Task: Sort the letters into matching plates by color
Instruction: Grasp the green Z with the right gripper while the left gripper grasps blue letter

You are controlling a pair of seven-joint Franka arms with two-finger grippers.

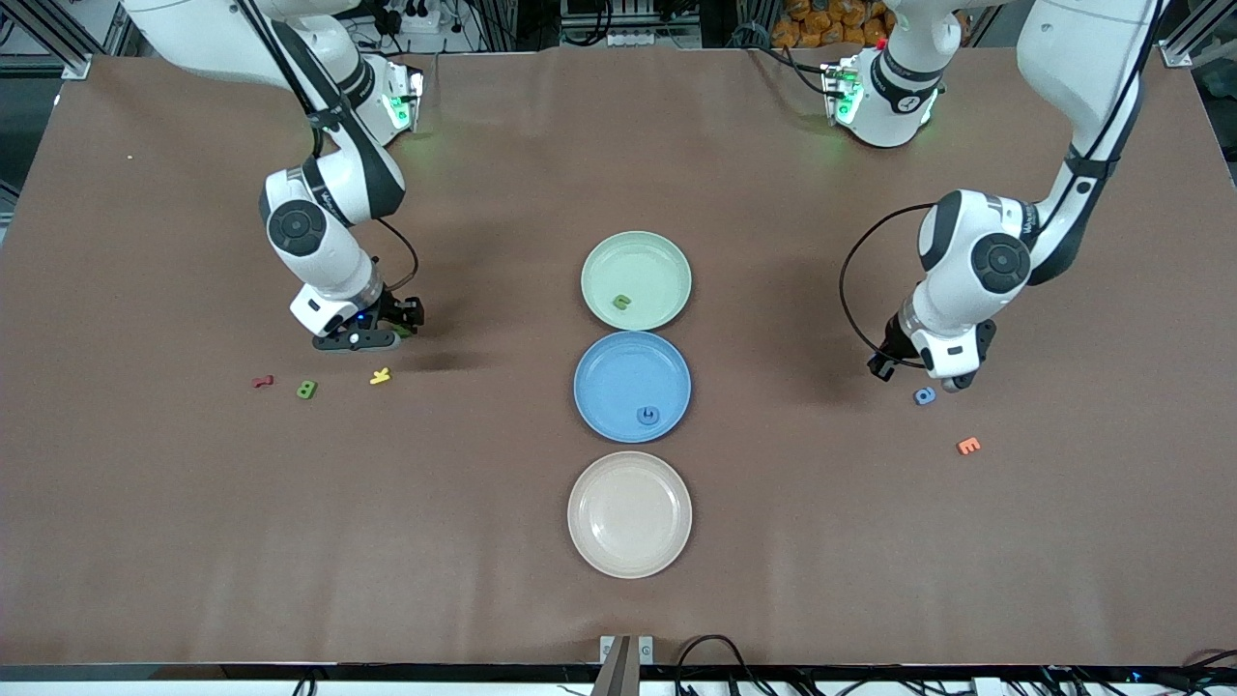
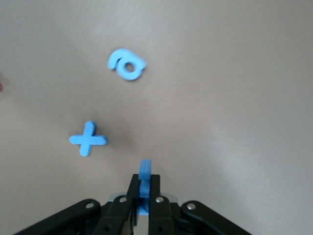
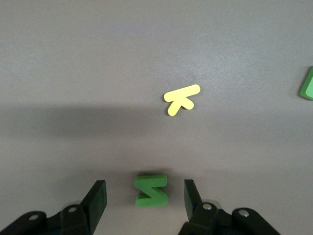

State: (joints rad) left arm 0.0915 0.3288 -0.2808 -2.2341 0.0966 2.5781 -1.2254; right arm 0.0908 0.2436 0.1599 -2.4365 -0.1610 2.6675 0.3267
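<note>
The left gripper (image 2: 142, 198) sits low at the left arm's end of the table, its fingers (image 2: 131, 196) closed tight on a blue letter (image 2: 145, 175) that stands upright between them, with its top edge poking out past the fingertips. Just ahead of those fingertips a blue cross-shaped letter (image 2: 88, 139) lies flat on the table (image 1: 821, 541), apart from the fingers. Farther out from them lies a blue rounded letter with a hole (image 2: 127, 65), also flat and well clear of the grip. An orange letter (image 1: 968, 446) lies nearer the front camera than this gripper.

The right gripper (image 3: 145, 200) is down at the right arm's end of the table with its fingers (image 3: 97, 198) spread apart. A green zigzag letter (image 3: 152, 189) lies flat on the table between them, with a gap to each finger, so neither touches it. Ahead of the fingertips a yellow letter (image 3: 182, 99) lies flat, and a green letter (image 1: 306, 390) and a red letter (image 1: 262, 382) lie farther off.

Midway between the arms, the green plate (image 1: 667, 256) holds a green letter (image 1: 621, 304), the blue plate (image 1: 604, 387) holds a blue letter (image 1: 648, 416), and the cream plate (image 1: 629, 527) lies nearest the front camera.
</note>
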